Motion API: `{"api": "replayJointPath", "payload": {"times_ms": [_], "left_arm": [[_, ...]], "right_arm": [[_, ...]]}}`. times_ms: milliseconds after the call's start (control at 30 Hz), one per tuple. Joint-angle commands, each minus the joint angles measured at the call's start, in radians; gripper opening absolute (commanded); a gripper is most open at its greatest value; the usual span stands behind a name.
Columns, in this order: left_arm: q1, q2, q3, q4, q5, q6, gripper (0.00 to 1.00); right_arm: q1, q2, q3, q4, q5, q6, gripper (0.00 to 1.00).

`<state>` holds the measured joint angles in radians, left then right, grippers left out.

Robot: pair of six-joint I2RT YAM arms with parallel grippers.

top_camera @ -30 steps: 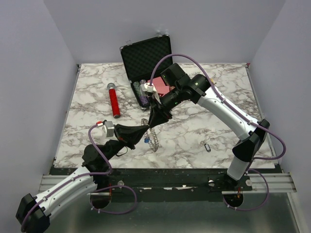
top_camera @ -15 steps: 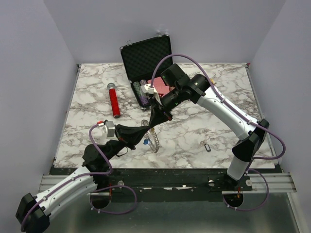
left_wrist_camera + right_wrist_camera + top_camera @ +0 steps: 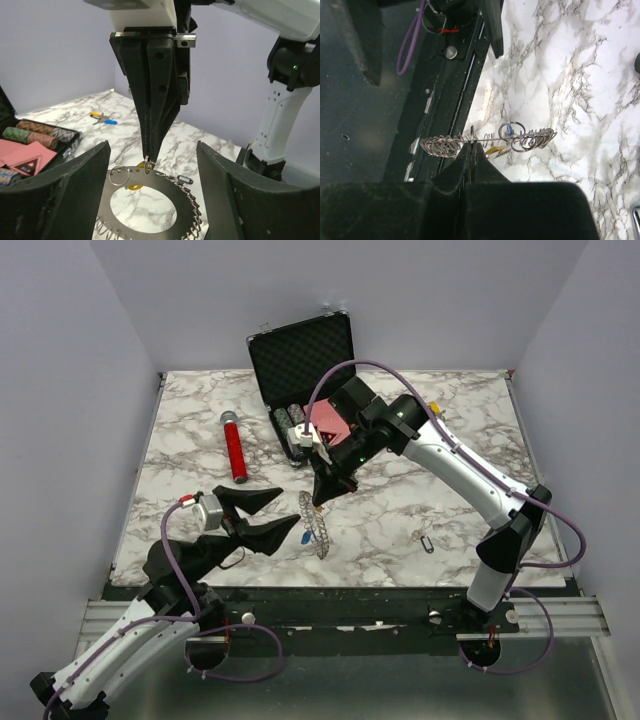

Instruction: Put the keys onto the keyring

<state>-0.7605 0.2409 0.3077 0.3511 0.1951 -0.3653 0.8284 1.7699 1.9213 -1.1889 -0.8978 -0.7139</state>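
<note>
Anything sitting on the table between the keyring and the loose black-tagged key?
Nothing. The top view shows bare table between the keyring, pinched by the right gripper, and the black-tagged key.

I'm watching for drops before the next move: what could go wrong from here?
1. The right hand pinches the keyring only at its thin rim, with its very fingertips, so the ring may slip or swing.
2. The left hand is open with a finger on either side of the ring. Closing off-centre could knock it loose or snag its fringe of small rings.
</note>
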Motion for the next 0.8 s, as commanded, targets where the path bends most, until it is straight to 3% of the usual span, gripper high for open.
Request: {"api": "replayJointPath", "payload": {"times_ms": [0, 300, 567, 767], "left_arm": [[0.004, 0.032, 0.129, -0.338, 0.064, 0.164, 0.80], [0.004, 0.253, 0.291, -0.506, 0.165, 0.341, 0.84], [0.004, 0.343, 0.286, -0.420, 0.218, 0.447, 0.55], [0.004, 0.367, 0.280, -0.383, 0.201, 0.468, 0.46]], "right_arm": [[0.034, 0.020, 0.024, -0.054, 0.100, -0.039, 0.00], [0.066, 0.048, 0.084, -0.104, 0.218, -0.058, 0.01], [0.069, 0.057, 0.096, -0.120, 0.220, -0.064, 0.00], [0.071, 0.054, 0.094, -0.120, 0.215, -0.067, 0.01]]}}
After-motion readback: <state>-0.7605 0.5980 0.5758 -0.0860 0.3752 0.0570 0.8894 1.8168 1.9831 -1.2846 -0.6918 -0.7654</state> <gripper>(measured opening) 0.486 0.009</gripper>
